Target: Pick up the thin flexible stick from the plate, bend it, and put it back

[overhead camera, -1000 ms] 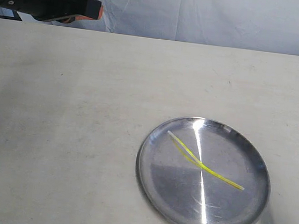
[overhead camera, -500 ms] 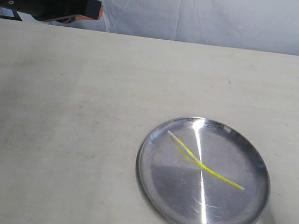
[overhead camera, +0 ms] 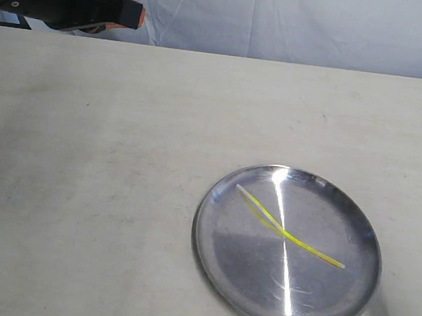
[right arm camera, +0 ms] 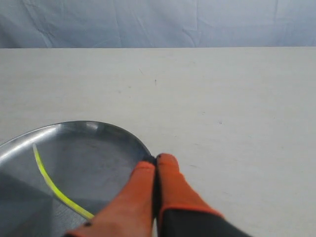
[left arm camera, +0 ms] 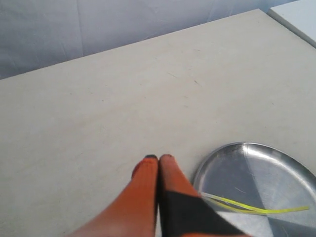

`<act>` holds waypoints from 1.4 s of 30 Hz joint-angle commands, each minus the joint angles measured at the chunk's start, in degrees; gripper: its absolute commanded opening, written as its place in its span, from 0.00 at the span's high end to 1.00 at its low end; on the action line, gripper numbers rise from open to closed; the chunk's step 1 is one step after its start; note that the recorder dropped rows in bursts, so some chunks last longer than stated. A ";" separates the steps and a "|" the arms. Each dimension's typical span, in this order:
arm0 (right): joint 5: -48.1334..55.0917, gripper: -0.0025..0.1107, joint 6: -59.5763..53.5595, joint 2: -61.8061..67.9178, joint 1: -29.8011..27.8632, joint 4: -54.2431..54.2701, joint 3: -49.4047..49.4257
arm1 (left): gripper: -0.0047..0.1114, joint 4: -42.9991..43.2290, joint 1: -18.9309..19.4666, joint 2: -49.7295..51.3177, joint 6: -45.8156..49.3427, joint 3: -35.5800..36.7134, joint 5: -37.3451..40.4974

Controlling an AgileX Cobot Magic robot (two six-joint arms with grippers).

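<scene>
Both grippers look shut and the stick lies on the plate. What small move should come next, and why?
Probably draw the left arm back, keeping both grippers shut, as the stick is already bent and back on the plate. The right gripper's jaws are shut and hold nothing, its tips show close to the rim of the plate, and the yellow stick lies on the plate with nothing gripping it. The left gripper, also shut, sits far off.

Plate [right arm camera: 79, 123] cropped — stick [right arm camera: 47, 180] end behind fingers [right arm camera: 138, 197].

No readable text, label or number shows anywhere.
</scene>
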 commanded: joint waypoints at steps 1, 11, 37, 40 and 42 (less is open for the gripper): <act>-0.19 0.98 -0.34 -0.35 -0.27 0.09 0.12 | 0.96 2.64 0.47 -1.10 0.44 0.98 -3.52; -0.19 0.98 -0.34 -0.35 -0.27 0.09 0.12 | 0.96 19.49 0.59 -21.72 -13.37 9.93 -10.08; -0.43 0.98 -0.34 -0.35 -0.27 0.08 0.12 | 0.96 34.23 24.09 -71.83 -30.95 52.02 -10.33; -0.43 0.98 -0.34 -0.35 -0.27 0.08 0.12 | 0.96 34.23 24.09 -73.76 -32.97 54.76 -10.33; -0.43 0.98 -0.34 -0.35 -0.27 0.08 0.12 | 0.96 33.99 24.09 -74.95 -33.25 56.26 -10.33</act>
